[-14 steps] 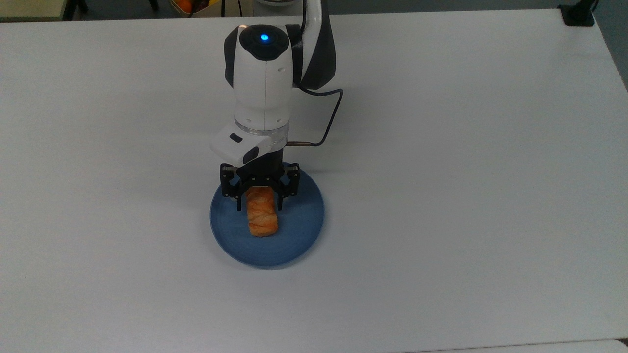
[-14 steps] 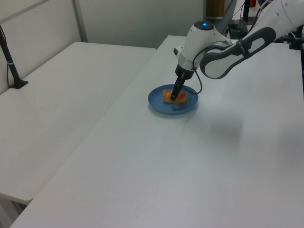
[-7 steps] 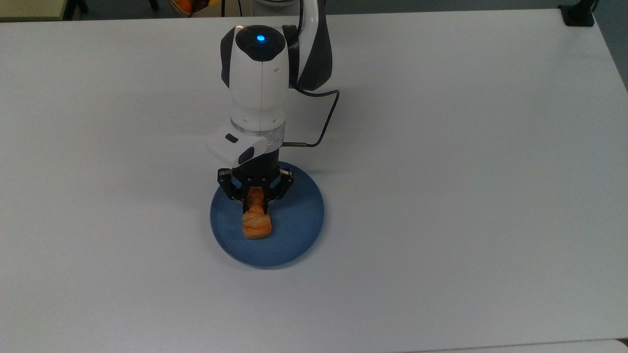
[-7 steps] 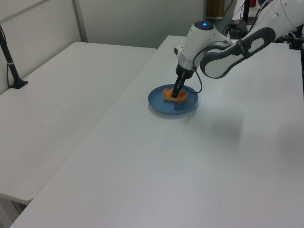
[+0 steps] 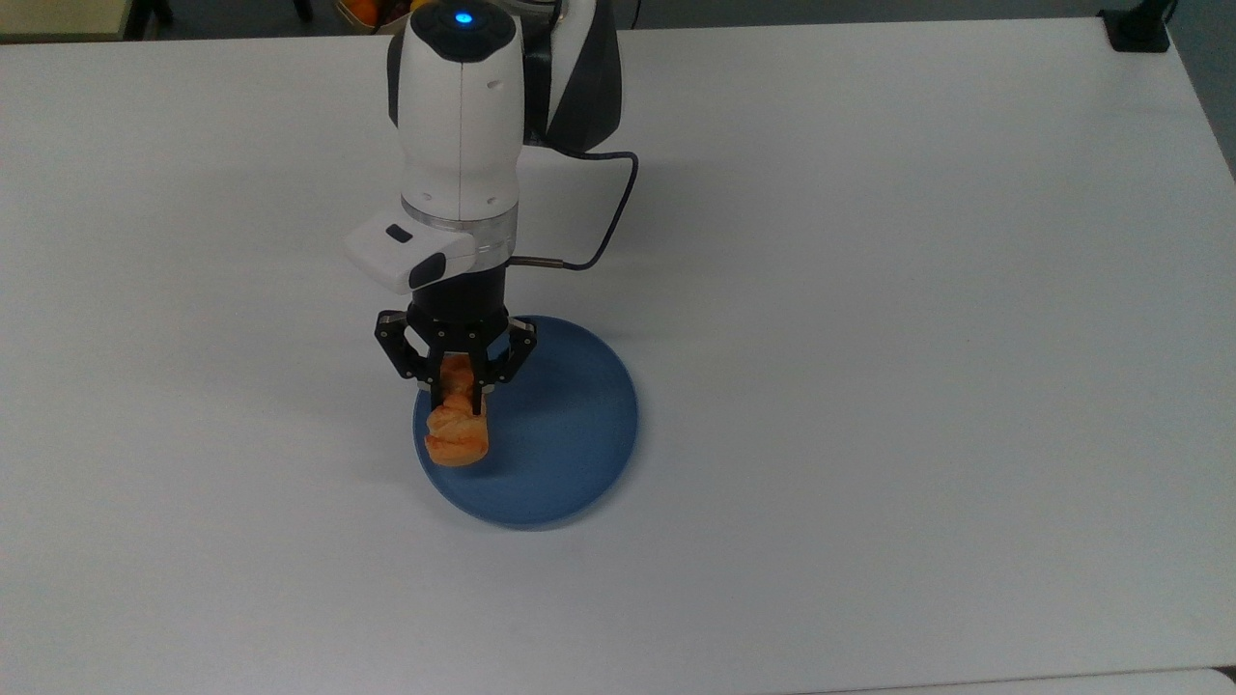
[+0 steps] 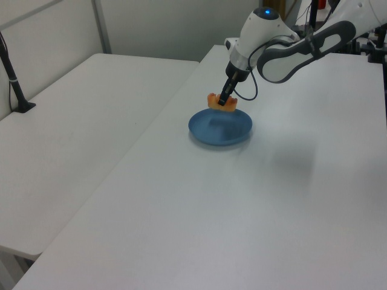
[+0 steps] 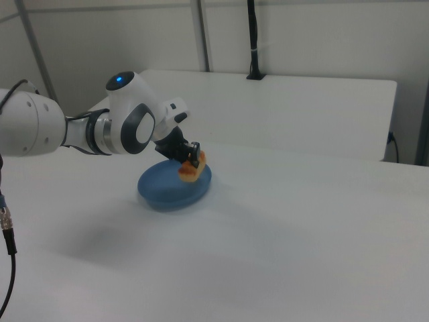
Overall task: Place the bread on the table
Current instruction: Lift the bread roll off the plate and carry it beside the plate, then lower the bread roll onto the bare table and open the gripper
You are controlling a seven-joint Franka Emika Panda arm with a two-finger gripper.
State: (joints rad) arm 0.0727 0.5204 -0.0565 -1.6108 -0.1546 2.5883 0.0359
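Mid-carry, judging by the lift. Near edge of the blue plate (image 5: 541, 483) bare. Above the plate's rim, bread (image 5: 458, 434) clamped in the gripper (image 5: 461, 391), clear of the plate. Beyond the plate, open table (image 5: 869, 290). Next: past the rim, down, release.

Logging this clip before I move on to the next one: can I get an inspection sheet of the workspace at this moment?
Surface: white table, smooth and matte.
Job's things: bread held clear above the blue plate, near the plate's edge on the top view's left; not yet on the table.
Clutter: nothing seen on the tabletop besides the plate.
Gripper: gripper shut on the bread, pointing down.
Cables: black cable looping from the wrist to the arm.
Surroundings: a second white table alongside; a black post clamped on it; pale walls behind.
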